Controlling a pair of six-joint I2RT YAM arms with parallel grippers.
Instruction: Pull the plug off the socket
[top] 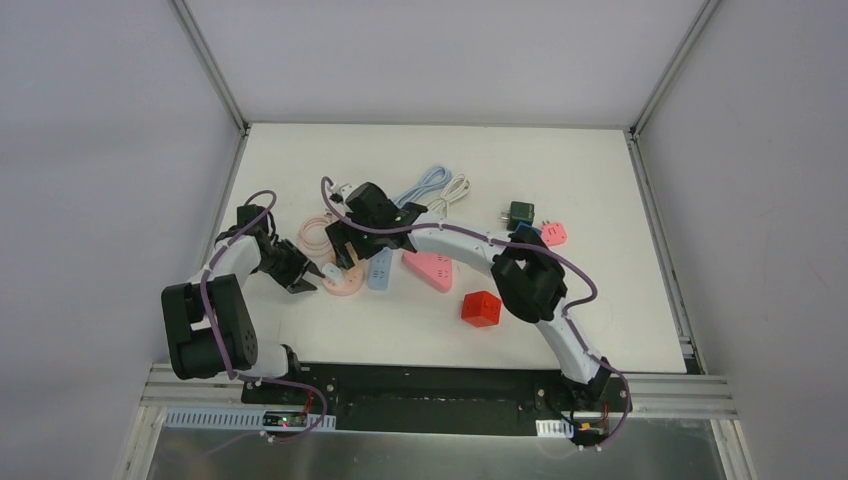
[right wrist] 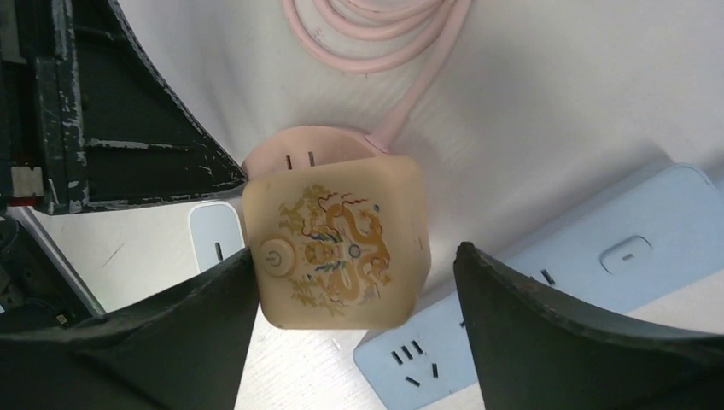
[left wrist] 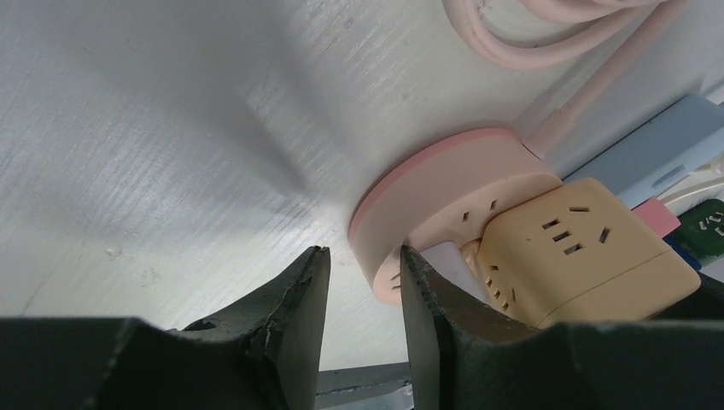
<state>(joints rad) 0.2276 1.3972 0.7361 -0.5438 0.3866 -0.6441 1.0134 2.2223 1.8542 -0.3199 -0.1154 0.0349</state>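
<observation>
A beige cube plug [right wrist: 337, 243] with a dragon print sits plugged on top of a round pink socket [left wrist: 444, 184]. My right gripper [right wrist: 354, 273] stands open around the cube; its left finger touches the cube's side and its right finger is clear of it. My left gripper [left wrist: 364, 260] is open and low at the socket's rim, with its right finger against the pink edge. In the top view, both grippers meet over the pink socket [top: 345, 282] left of centre. The right gripper [top: 350, 252] hides the cube there, and the left gripper [top: 308, 275] is beside it.
A light blue power strip [right wrist: 589, 256] lies right beside the socket. The socket's pink cable [top: 318, 235] coils behind it. A pink triangular socket [top: 430, 270], a red cube [top: 481, 308], a green adapter [top: 520, 215], a small pink plug [top: 554, 234] and loose cables [top: 430, 190] lie to the right.
</observation>
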